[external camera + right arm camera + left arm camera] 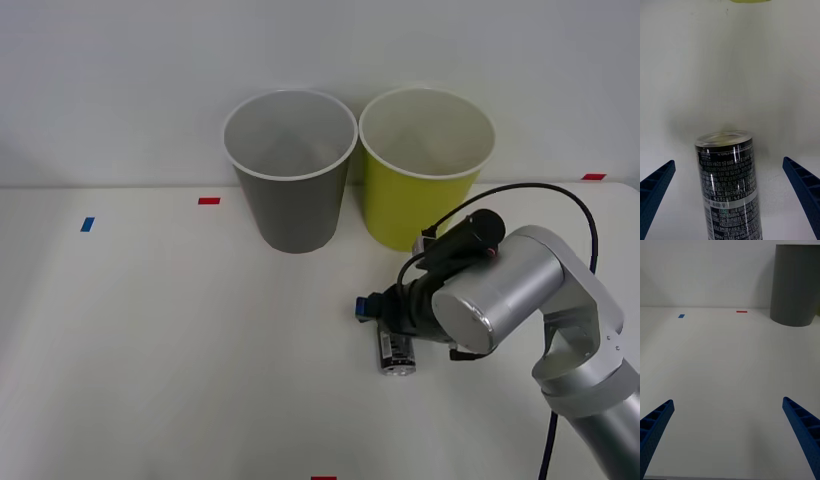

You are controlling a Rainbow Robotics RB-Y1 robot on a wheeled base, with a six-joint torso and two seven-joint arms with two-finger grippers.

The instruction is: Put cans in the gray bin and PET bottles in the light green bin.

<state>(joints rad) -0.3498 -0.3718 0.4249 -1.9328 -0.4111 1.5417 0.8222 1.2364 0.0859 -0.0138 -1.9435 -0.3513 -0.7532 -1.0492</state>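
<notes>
Nothing is binned yet: the small dark-labelled metal can (730, 187) lies on the white counter (150, 350) in front of the lime-green round bin (425, 180). The right end effector (730, 202) straddles it, fingers spread wide. The gray round bin (290, 200) waits alongside; the left end effector (730, 442) idles wide open.

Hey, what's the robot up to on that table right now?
The right gripper is open around a small dark can lying on its side on the white table, fingers not yet closed on it. The gray bin and light green bin stand side by side behind. The left gripper hangs open over bare table.
</notes>
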